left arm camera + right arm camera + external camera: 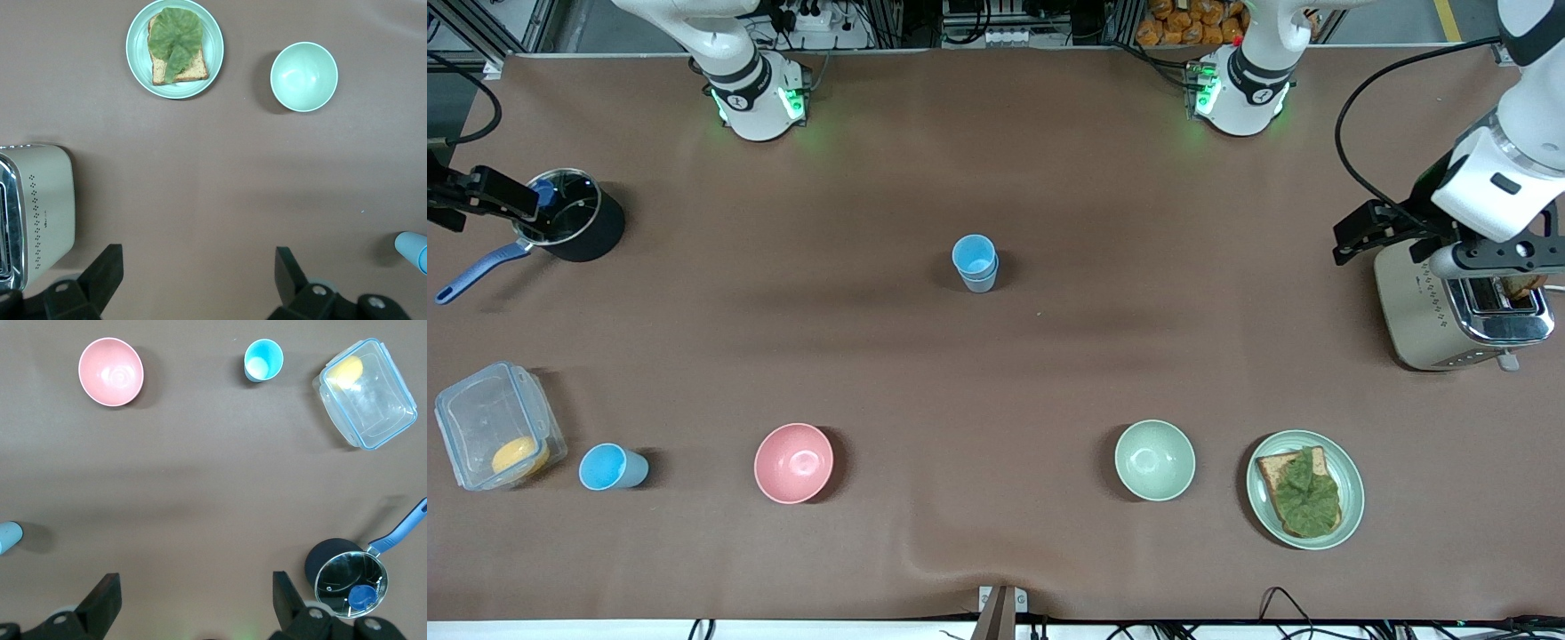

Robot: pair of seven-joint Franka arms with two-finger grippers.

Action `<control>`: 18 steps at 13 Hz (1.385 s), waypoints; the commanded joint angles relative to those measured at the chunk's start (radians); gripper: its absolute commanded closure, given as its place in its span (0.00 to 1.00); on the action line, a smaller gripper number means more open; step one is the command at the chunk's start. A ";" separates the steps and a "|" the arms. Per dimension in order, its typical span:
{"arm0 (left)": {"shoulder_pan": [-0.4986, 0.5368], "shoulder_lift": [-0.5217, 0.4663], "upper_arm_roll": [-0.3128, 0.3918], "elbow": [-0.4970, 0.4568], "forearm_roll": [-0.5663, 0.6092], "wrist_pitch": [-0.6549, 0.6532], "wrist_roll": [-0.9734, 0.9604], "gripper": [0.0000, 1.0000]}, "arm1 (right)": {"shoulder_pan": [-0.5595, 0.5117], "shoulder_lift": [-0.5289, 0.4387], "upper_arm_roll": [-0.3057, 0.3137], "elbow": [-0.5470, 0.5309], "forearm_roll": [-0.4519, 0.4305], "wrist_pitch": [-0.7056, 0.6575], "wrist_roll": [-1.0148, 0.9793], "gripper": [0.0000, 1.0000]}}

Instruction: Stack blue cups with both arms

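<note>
Two blue cups (975, 262) stand nested as a stack at the table's middle; its edge shows in the left wrist view (413, 250) and the right wrist view (8, 537). A single blue cup (611, 468) stands upright near the front camera at the right arm's end, beside the clear container; it also shows in the right wrist view (263, 360). My left gripper (1374, 231) is open and empty, up beside the toaster (198, 257). My right gripper (471, 196) (195, 580) is open and empty, up beside the black pot.
A pink bowl (793, 462) and a pale green bowl (1154, 460) stand near the front camera. A plate (1352, 498) holds toast with lettuce. A toaster (1432, 311), a lidded black pot (578, 227) and a clear container (480, 418) holding a yellow thing stand at the table's ends.
</note>
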 commanded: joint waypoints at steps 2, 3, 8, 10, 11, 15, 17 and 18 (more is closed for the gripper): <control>-0.008 -0.020 0.010 -0.001 -0.005 -0.043 0.017 0.00 | -0.006 0.007 0.002 0.029 0.003 -0.034 -0.007 0.00; -0.009 -0.022 0.008 -0.001 -0.004 -0.057 0.027 0.00 | -0.006 0.007 0.001 0.029 0.001 -0.039 -0.009 0.00; -0.016 -0.017 0.011 0.069 0.021 -0.169 0.044 0.00 | -0.008 0.007 0.001 0.031 -0.010 -0.040 -0.014 0.00; -0.016 -0.022 0.015 0.072 0.021 -0.189 0.042 0.00 | -0.006 0.005 0.001 0.035 -0.010 -0.047 -0.012 0.00; -0.016 -0.025 0.013 0.072 0.021 -0.194 0.042 0.00 | -0.008 0.005 0.001 0.047 -0.010 -0.053 -0.014 0.00; -0.013 -0.026 0.016 0.083 0.022 -0.195 0.042 0.00 | -0.009 0.005 -0.001 0.052 -0.002 -0.068 -0.014 0.00; -0.014 -0.028 0.016 0.083 0.027 -0.209 0.047 0.00 | -0.009 0.005 -0.001 0.052 0.000 -0.073 -0.014 0.00; -0.014 -0.028 0.016 0.083 0.027 -0.212 0.050 0.00 | -0.009 0.005 -0.001 0.054 0.001 -0.073 -0.014 0.00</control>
